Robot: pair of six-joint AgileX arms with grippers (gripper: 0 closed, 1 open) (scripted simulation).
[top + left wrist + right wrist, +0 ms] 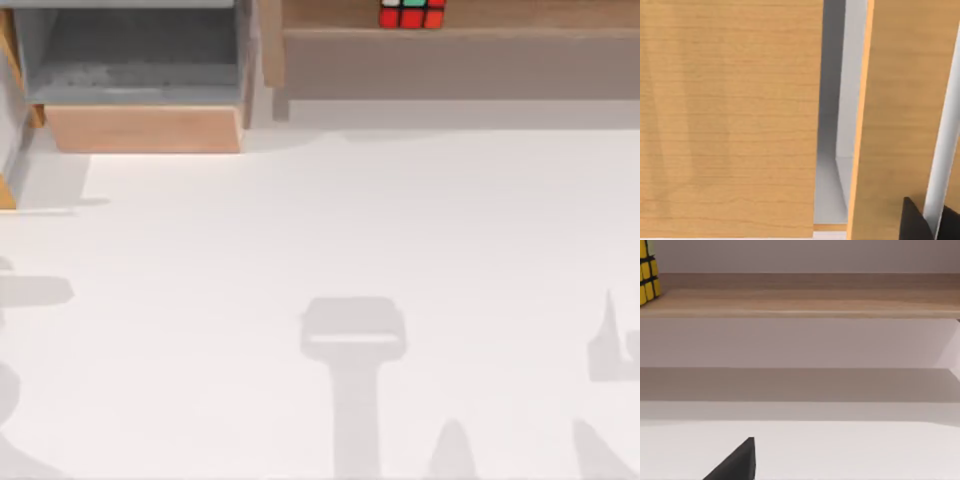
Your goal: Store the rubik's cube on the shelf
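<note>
The rubik's cube [411,14] rests on the shelf [520,14], a long light-brown board along the table's far edge with a grey-brown panel beneath it. The cube shows red, green and white stickers from above. In the right wrist view its yellow face [647,279] sits on the shelf board [805,302], well away from my right gripper [737,463], of which a black tip appears low over the table. A black part of my left gripper [914,222] is close against light wooden panels [730,115].
A grey-lined wooden box compartment [145,128] stands at the far left, beside the shelf's end post [270,50]. The white table [320,240] carries shadows of both arms along its near edge.
</note>
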